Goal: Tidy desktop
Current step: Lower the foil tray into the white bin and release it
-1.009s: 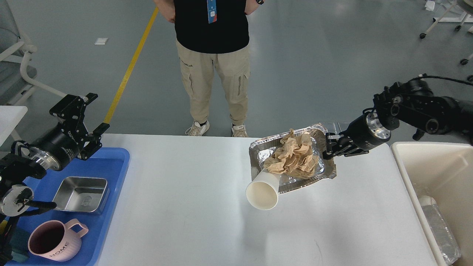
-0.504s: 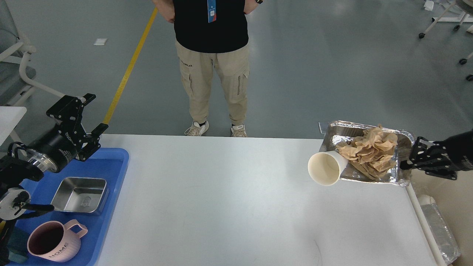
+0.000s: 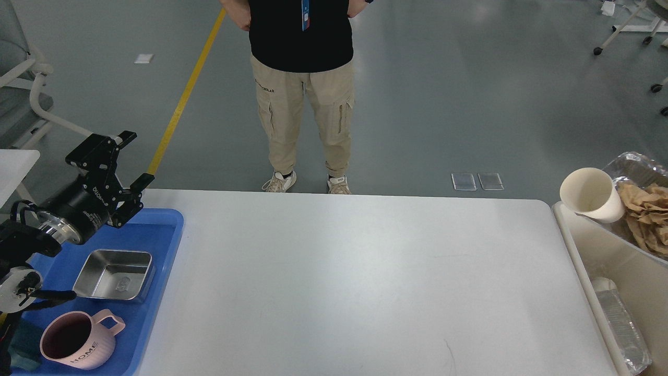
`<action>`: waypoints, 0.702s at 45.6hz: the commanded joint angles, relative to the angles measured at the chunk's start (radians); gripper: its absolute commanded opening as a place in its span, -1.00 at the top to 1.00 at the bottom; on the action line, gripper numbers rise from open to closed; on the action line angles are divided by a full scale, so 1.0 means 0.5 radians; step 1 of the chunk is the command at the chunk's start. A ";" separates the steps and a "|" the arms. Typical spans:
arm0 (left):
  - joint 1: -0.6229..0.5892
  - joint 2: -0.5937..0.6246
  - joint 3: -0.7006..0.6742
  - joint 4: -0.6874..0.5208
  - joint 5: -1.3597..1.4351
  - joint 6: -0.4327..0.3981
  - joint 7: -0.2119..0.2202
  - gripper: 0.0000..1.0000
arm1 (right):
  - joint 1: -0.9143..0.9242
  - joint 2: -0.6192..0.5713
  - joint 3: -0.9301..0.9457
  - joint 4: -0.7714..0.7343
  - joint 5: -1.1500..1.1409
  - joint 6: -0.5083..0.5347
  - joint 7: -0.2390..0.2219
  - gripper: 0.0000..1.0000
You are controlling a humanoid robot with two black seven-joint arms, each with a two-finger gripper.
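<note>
The white desktop [image 3: 339, 282] fills the middle of the head view with nothing lying on it. At the far right edge a foil tray [image 3: 634, 164] hangs tilted above the beige bin [image 3: 618, 261]. It carries crumpled brown paper [image 3: 644, 211] and a white paper cup [image 3: 592, 194] lying on its side. Whatever holds the foil tray is past the frame edge, so my right gripper is out of view. My left gripper [image 3: 136, 159] stands open and empty above the far corner of the blue tray [image 3: 159, 245].
The blue tray holds a steel container [image 3: 115, 267] and a pink mug [image 3: 78, 344]. Foil trash [image 3: 621, 324] lies in the beige bin. A person [image 3: 302, 89] stands just beyond the table's far edge.
The foil tray with paper and cup has travelled right, off the desktop, to above the bin, and my right gripper has left the view. The left arm has barely moved.
</note>
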State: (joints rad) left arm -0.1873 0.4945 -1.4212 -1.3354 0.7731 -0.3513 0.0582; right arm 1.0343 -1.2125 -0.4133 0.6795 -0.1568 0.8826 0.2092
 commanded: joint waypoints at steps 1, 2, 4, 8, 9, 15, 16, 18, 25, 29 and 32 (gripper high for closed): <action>-0.003 0.026 0.001 -0.032 -0.003 -0.009 0.006 -0.94 | -0.148 -0.029 0.004 -0.015 0.169 -0.004 0.002 1.00; -0.003 0.033 0.004 -0.038 -0.003 -0.012 0.009 -0.94 | -0.169 -0.032 0.004 -0.018 0.197 -0.004 0.002 1.00; -0.003 0.045 0.008 -0.038 -0.003 -0.021 0.019 -0.94 | -0.200 -0.032 0.004 -0.024 0.255 -0.007 0.002 1.00; -0.021 0.060 0.001 -0.038 -0.009 -0.034 0.040 -0.94 | -0.249 -0.029 0.004 -0.070 0.362 -0.013 0.002 1.00; -0.021 0.063 0.001 -0.038 -0.015 -0.034 0.043 -0.94 | -0.261 -0.026 0.004 -0.080 0.393 -0.013 0.002 1.00; -0.033 0.076 -0.002 -0.038 -0.168 -0.018 0.059 -0.94 | -0.314 -0.014 0.004 -0.098 0.562 -0.013 0.002 1.00; -0.033 0.082 -0.002 -0.035 -0.202 -0.015 0.068 -0.94 | -0.317 -0.014 0.004 -0.098 0.589 -0.016 0.002 1.00; -0.033 0.088 -0.005 -0.035 -0.285 -0.009 0.086 -0.94 | -0.335 -0.014 0.004 -0.098 0.632 -0.013 0.002 1.00; -0.030 0.082 -0.057 -0.020 -0.613 0.012 0.117 -0.94 | -0.366 -0.014 0.004 -0.098 0.764 -0.013 0.002 1.00; -0.021 0.079 -0.069 -0.017 -0.712 0.009 0.132 -0.94 | -0.421 -0.011 0.004 -0.098 0.853 -0.013 0.002 1.00; -0.003 0.076 -0.121 -0.017 -0.788 -0.003 0.138 -0.94 | -0.464 -0.008 0.004 -0.098 0.915 -0.013 0.002 1.00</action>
State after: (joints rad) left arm -0.1998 0.5345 -1.4542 -1.3442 0.4348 -0.3465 0.1221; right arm 0.8314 -1.2181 -0.4103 0.6307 0.2559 0.8755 0.2102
